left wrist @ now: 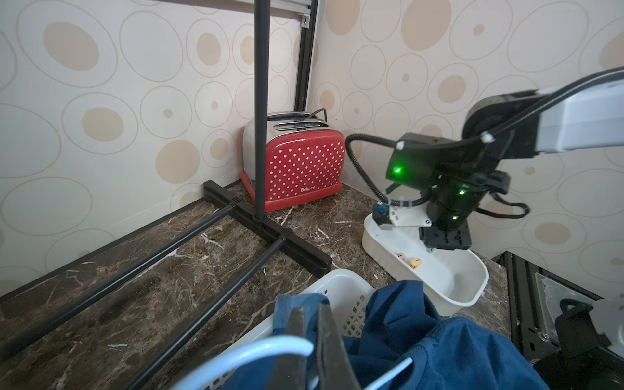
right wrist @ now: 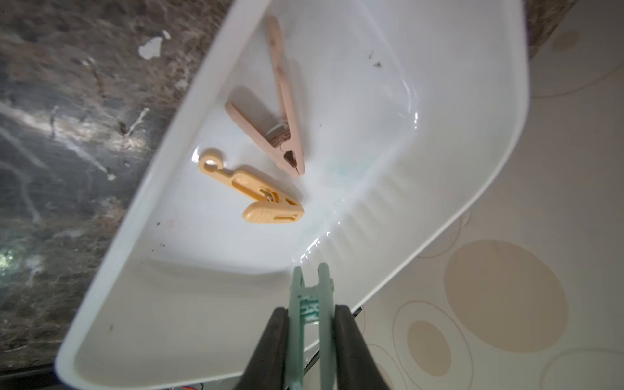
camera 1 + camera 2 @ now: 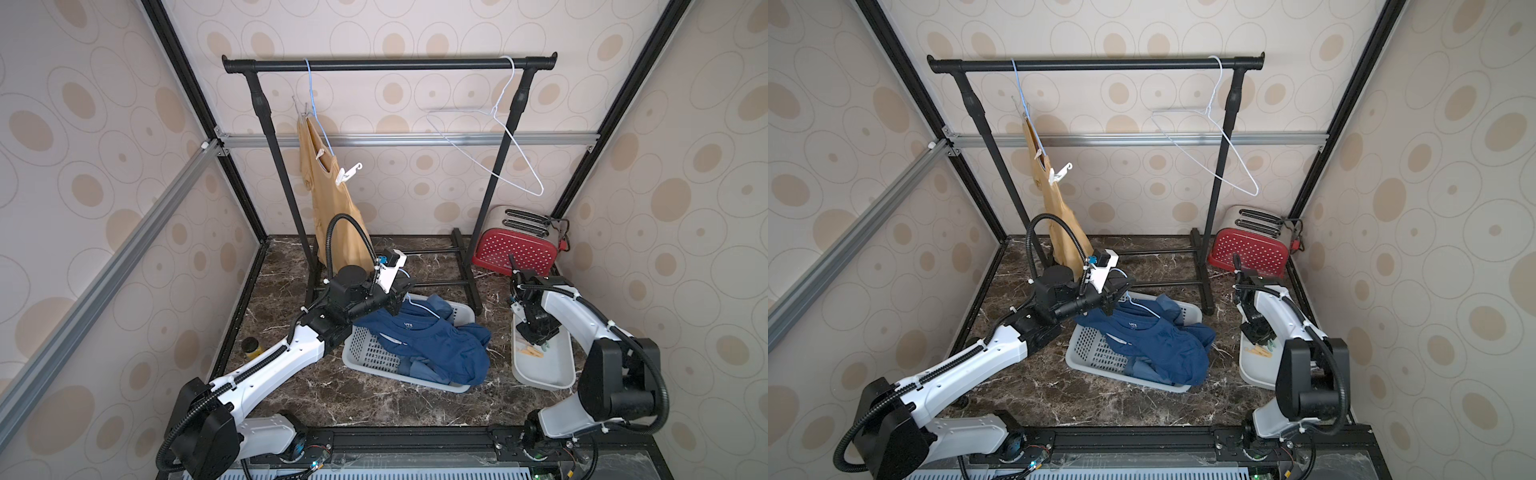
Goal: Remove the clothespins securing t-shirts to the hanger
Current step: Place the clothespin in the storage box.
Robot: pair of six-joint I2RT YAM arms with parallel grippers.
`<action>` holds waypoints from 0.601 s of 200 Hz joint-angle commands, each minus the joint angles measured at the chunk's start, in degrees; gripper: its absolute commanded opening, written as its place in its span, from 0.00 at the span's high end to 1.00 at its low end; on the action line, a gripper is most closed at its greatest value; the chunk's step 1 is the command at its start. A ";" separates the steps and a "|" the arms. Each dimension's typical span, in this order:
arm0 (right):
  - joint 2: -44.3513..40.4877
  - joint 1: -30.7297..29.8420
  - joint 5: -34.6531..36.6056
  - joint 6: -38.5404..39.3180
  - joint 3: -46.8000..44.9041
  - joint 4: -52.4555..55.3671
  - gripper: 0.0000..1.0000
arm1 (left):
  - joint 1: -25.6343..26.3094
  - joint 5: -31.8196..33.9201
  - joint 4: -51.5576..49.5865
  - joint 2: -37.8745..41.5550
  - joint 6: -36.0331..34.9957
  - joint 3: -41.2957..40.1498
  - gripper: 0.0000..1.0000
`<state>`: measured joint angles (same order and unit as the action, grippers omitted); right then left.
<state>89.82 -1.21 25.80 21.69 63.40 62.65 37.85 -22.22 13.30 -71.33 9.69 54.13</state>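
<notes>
Two pegs lie near each other but apart on the floor of a white tray (image 2: 449, 87): a pink clothespin (image 2: 285, 101) and an orange-yellow clothespin (image 2: 256, 192). Above the tray's end, the right gripper (image 2: 312, 317) holds a teal clothespin (image 2: 308, 309) lengthwise between its black fingers (image 2: 273, 341), one pad against each of its arms, its tips jutting past the fingertips toward the tray. Across the marble table (image 3: 374, 399), the left gripper (image 1: 312, 315) hovers over a basket (image 3: 365, 353) of crumpled blue t-shirts (image 3: 432, 345). Its fingers are together and a pale-blue hanger (image 1: 256, 349) runs up against them; whether they pinch it cannot be told. On the black rack (image 3: 386, 64), a yellow t-shirt (image 3: 332, 208) hangs with a white clothespin (image 3: 347, 172) at its neckline.
</notes>
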 commanded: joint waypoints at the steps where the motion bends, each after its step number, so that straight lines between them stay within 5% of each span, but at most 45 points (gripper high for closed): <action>1: 3.09 0.64 0.83 -0.52 0.28 -0.58 0.72 | 0.39 -1.18 3.49 1.81 0.96 0.35 1.00; 120: 5.54 2.86 -3.34 -2.06 0.95 -2.34 0.51 | 0.40 -1.65 3.02 -0.27 1.49 2.03 1.00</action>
<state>95.72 1.41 23.51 20.12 63.64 59.92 37.93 -23.07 14.26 -71.53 10.26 54.13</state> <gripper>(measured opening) 0.473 0.067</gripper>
